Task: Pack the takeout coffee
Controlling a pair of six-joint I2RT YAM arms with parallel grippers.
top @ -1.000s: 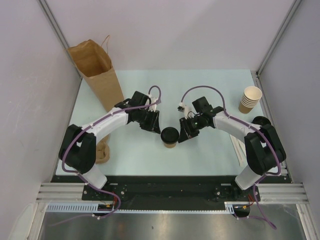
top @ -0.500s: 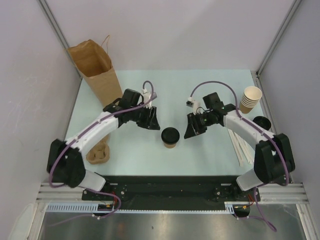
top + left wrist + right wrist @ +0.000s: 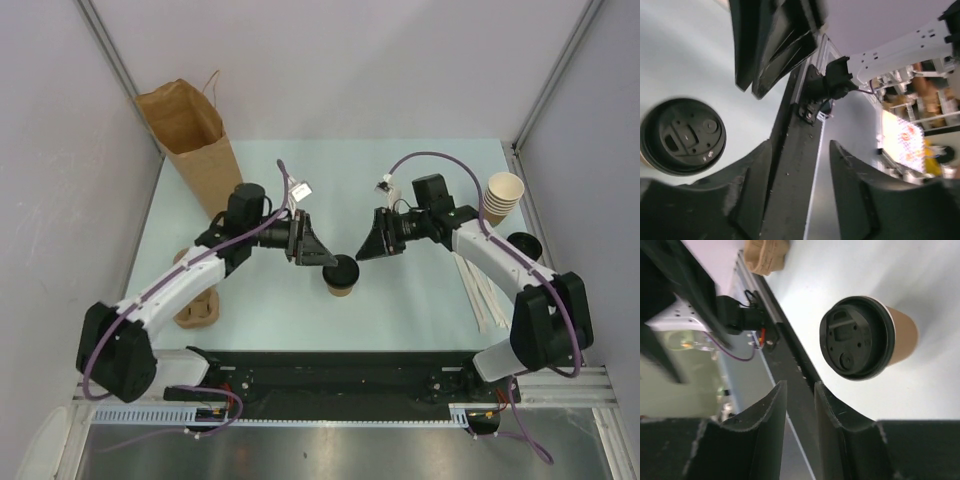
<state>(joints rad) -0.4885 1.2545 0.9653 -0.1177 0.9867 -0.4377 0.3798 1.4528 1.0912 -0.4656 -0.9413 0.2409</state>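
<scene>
Kraft takeout coffee [image 3: 341, 271] stands free; wrist views show left claw [image 3: 800, 150], right claw [image 3: 800, 387] parted.

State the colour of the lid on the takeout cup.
Black: the round plastic lid, clearest in the right wrist view.

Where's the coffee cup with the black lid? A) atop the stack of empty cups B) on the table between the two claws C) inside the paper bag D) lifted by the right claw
B: the cup stands on the table between the left gripper and right gripper, held by neither.
</scene>
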